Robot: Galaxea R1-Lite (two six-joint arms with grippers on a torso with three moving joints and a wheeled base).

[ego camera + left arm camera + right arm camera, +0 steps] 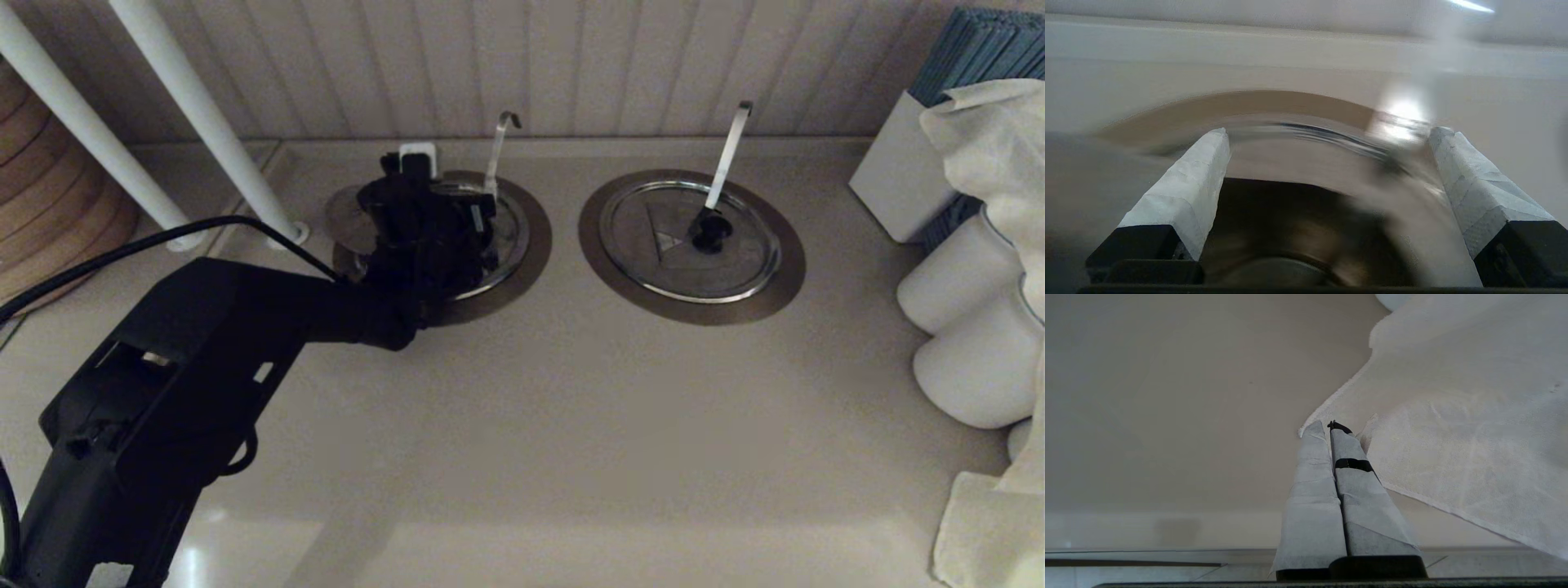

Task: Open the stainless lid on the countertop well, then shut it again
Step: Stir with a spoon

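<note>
The stainless lid (508, 224) is tipped open to the left on the countertop well, whose brushed flange (535, 255) rings it at the back left. The slim hook-tipped handle (498, 151) rises at its far edge. My left gripper (433, 224) hangs over the well and hides the black knob in the head view. In the left wrist view the left gripper (1327, 134) is open, its taped fingers (1200, 183) wide apart. A smeared dark area (1290, 220), the open well's inside, lies between them. My right gripper (1327, 426) is shut and empty, parked over bare counter.
The twin lid (661, 241) with the same kind of handle (729, 151) sits to the right. White jars (963, 327) and a white towel (980, 523) line the right edge; the towel (1453, 416) lies beside the right gripper. Two white poles (204, 122) stand at the back left.
</note>
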